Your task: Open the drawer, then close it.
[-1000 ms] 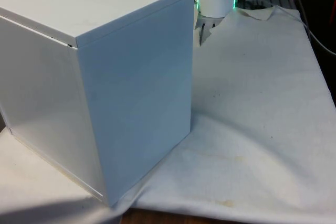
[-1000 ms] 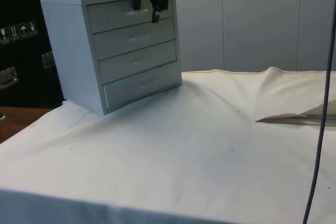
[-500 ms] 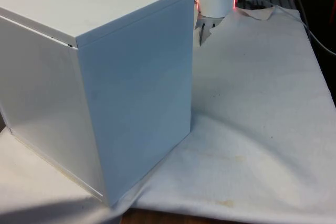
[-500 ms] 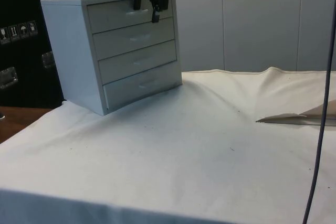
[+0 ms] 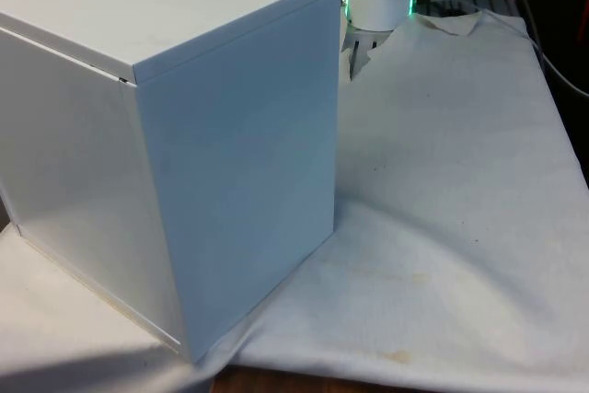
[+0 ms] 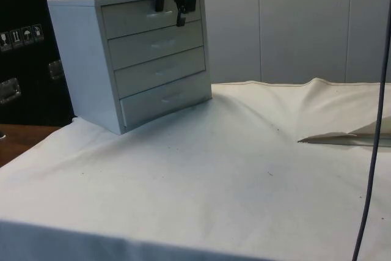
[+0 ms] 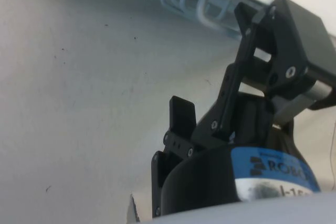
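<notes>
From where I sit, the counter under its white cloth carries one large thing: the white chest of drawers, standing toward ten o'clock of the side view with its four drawer fronts angled toward that camera, while in the front view it turns a blank side and takes the nine o'clock half. All four drawers look flush and shut, so I judge the opening step is not yet done and I am at the reach for a handle. The top drawer seems the target, since the claw hangs at twelve o'clock of the chest, right in front of that top front near its upper edge. In the side view two black fingers hang apart with a gap between them, so I read the claw as parted and gripping nothing, though whether a finger touches the handle I cannot tell. In the wrist view the claw shows above the cloth. Next, as I judge it, the fingers must settle around the top handle and pull straight outward
</notes>
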`<state>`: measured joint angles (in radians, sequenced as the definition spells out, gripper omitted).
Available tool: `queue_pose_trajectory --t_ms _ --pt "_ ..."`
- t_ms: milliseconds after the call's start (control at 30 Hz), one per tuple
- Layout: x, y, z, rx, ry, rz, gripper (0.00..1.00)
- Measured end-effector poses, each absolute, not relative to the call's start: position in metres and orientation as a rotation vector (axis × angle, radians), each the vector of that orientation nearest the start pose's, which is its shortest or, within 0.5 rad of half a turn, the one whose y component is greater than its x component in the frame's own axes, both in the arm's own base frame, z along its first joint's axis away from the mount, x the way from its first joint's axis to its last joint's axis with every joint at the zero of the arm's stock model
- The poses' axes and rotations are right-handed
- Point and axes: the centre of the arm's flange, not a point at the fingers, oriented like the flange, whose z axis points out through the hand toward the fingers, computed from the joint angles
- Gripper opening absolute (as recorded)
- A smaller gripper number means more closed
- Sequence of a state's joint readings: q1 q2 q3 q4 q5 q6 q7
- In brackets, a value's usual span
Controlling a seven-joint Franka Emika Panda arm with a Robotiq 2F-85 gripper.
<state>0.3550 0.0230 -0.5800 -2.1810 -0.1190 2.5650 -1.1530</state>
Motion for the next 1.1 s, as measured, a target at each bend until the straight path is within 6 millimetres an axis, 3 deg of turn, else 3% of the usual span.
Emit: queue_pose_trajectory --t_ms 367,733,1100 --pt "0.549 -0.121 0.443 -2.975 -1.671 -0.420 1.00" --pt "0.544 -0.097 0.438 -2.945 -1.688 -0.421 1.00" --pt "0.534 -0.089 0.436 -2.951 -1.703 -0.423 1.00"
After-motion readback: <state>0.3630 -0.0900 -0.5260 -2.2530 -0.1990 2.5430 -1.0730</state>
